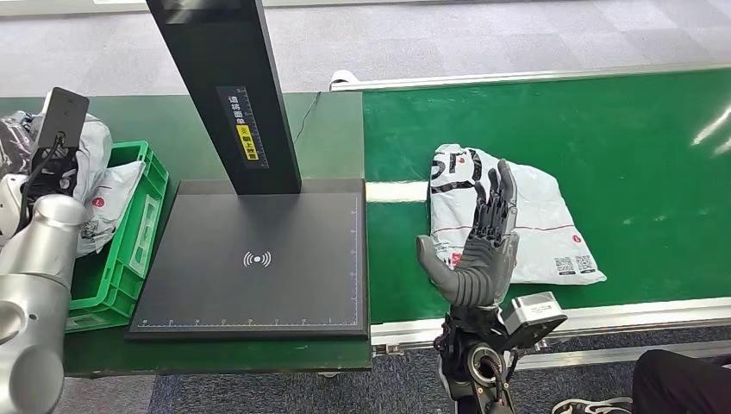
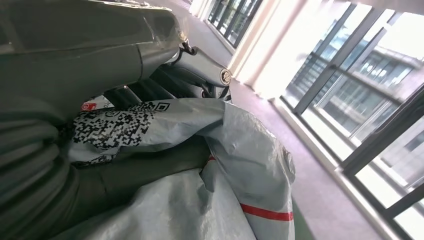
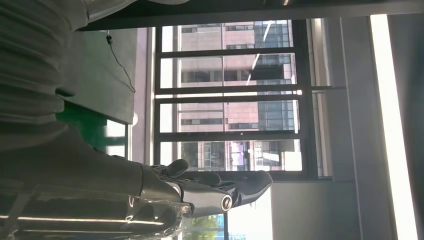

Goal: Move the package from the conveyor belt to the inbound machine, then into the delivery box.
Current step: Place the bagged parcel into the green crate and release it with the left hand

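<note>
- The package (image 1: 517, 220) lies flat on the green conveyor belt (image 1: 621, 147), right of the inbound machine (image 1: 259, 259).
- The right hand (image 1: 483, 250) hovers upright over the package's near edge, fingers (image 1: 500, 194) straight, holding nothing.
- The left hand (image 2: 75, 60) sits among grey bags (image 2: 210, 165) at the green delivery box (image 1: 129, 250); its fingers' state cannot be told.

Beyond the green worktop (image 1: 336, 129), a pale grey floor (image 1: 448, 39) runs across the top of my head view, and a darker grey carpet (image 1: 259, 392) shows along the bottom edge, with a person's dark trouser leg and shoe (image 1: 664, 384) at the lower right. In my right wrist view, a tall window with dark frames (image 3: 235, 95) sits in the middle of the frame, looking out on a brick-coloured building in bright daylight. My left wrist view has more dark-framed windows (image 2: 360, 85) at the upper right, sunlight washing over the floor (image 2: 320, 175) beneath them.
</note>
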{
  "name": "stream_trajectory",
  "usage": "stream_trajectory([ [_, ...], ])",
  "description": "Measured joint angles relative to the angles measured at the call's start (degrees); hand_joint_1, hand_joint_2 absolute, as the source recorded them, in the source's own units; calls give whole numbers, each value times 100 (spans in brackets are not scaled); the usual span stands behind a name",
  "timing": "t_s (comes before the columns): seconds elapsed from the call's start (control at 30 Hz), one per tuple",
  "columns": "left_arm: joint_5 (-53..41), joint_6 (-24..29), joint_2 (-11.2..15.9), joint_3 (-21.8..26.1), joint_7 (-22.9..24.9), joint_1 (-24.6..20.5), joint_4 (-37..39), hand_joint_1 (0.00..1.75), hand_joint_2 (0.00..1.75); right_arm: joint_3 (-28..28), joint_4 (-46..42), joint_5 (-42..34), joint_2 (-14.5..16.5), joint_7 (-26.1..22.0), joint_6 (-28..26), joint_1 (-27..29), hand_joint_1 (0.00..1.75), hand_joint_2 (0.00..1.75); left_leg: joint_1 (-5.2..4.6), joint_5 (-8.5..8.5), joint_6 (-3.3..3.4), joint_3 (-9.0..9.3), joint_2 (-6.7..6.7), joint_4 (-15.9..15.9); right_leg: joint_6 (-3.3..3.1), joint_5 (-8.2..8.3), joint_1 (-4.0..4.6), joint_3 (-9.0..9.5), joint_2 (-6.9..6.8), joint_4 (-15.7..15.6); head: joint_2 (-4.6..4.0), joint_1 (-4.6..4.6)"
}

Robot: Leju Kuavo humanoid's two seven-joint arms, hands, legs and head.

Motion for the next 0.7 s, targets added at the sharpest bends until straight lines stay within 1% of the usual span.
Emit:
stream_trajectory([
  [0.03,-55,-140,16,-20,63,-32,45,173,175,0,-8,-1,-4,0,-2,8,0,175,0,0,0,0,0,0,0,0,0,0,0,0,0,0],
  [0.13,-255,-669,42,-100,265,-107,169,160,175,-1,-35,-3,-13,0,-7,16,0,175,0,0,0,0,-2,0,0,0,0,0,0,0,1,0],
  [0.23,-463,-1162,27,-189,458,-127,269,154,175,-4,-49,13,-13,0,-5,12,0,175,0,0,0,1,-2,0,0,0,0,0,0,0,0,-1],
  [0.4,-715,-1737,-21,-313,668,-121,430,144,175,-10,-51,39,-13,-1,-1,-5,0,175,0,1,0,0,-2,0,0,0,0,0,0,0,0,-1],
  [0.53,-892,-2112,-67,-413,776,-108,526,0,175,-11,-51,44,-13,0,-1,-36,0,175,0,0,0,-1,-2,0,0,0,0,0,-1,1,1,-1],
  [0.63,-929,-2214,-105,-470,802,-86,571,0,175,-11,-49,46,-13,0,-1,-39,0,175,0,0,0,-1,-4,0,0,0,-1,1,-1,0,0,0],
  [0.7,-881,-2041,-121,-484,780,-70,582,0,175,-10,-48,50,-13,0,-1,-39,0,175,0,0,0,-1,-6,0,0,0,-1,1,-1,0,1,0],
])
